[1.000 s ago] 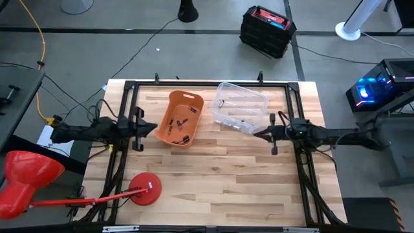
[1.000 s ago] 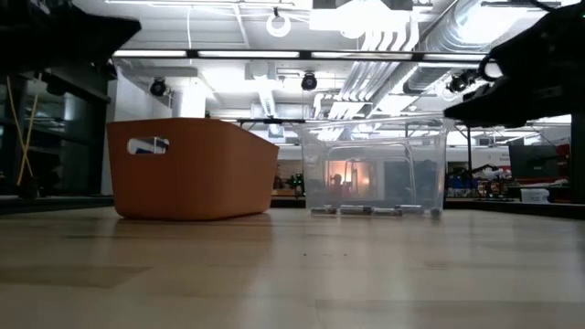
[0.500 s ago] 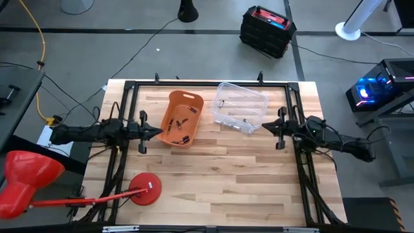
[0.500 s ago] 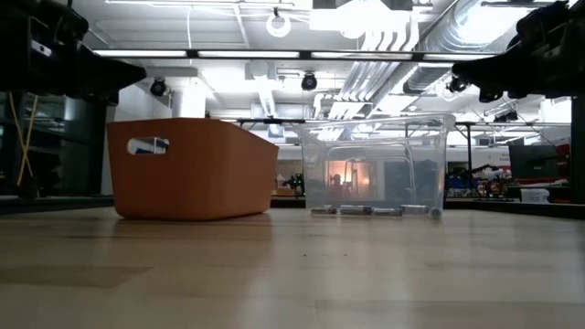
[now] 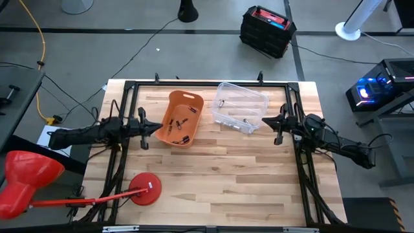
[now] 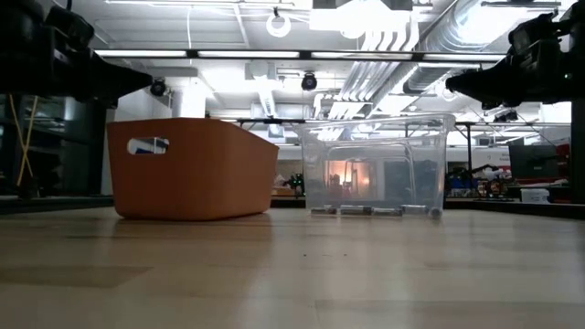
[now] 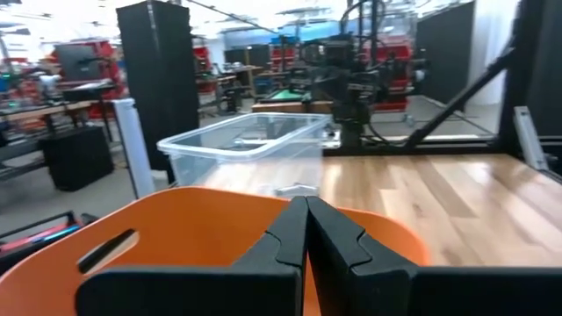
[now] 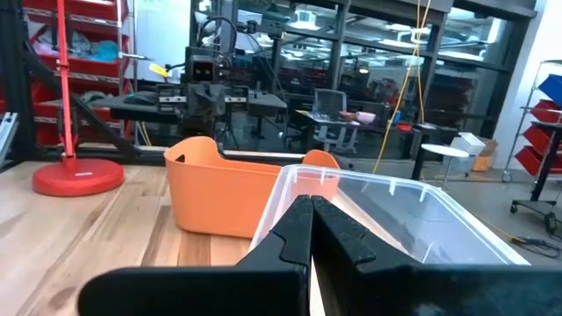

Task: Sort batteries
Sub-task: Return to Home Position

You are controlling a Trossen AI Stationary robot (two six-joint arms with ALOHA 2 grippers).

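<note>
Several small dark and silvery batteries (image 5: pixel 179 124) lie on the floor of the orange bin (image 5: pixel 179 119). A few more batteries (image 5: pixel 246 120) lie in the clear plastic bin (image 5: pixel 240 107) and show at its bottom in the low view (image 6: pixel 370 210). My left gripper (image 5: pixel 155 128) is shut and empty, just above the orange bin's left rim (image 7: pixel 219 211). My right gripper (image 5: pixel 263 122) is shut and empty, above the clear bin's near right corner (image 8: pixel 299 180). In the low view both grippers (image 6: pixel 151 82) (image 6: pixel 448 84) hang higher than the bins' rims.
A red stand with a round base (image 5: pixel 145 191) sits near the table's front left. Black frame rails (image 5: pixel 303 168) run along the table's left and right sides. Bare wood (image 5: pixel 220 175) spreads in front of the two bins.
My right gripper has risen and drawn back from the clear bin's near right corner toward the table's far right, staying shut. My left gripper has come down a little beside the orange bin. The bins and batteries have not moved.
</note>
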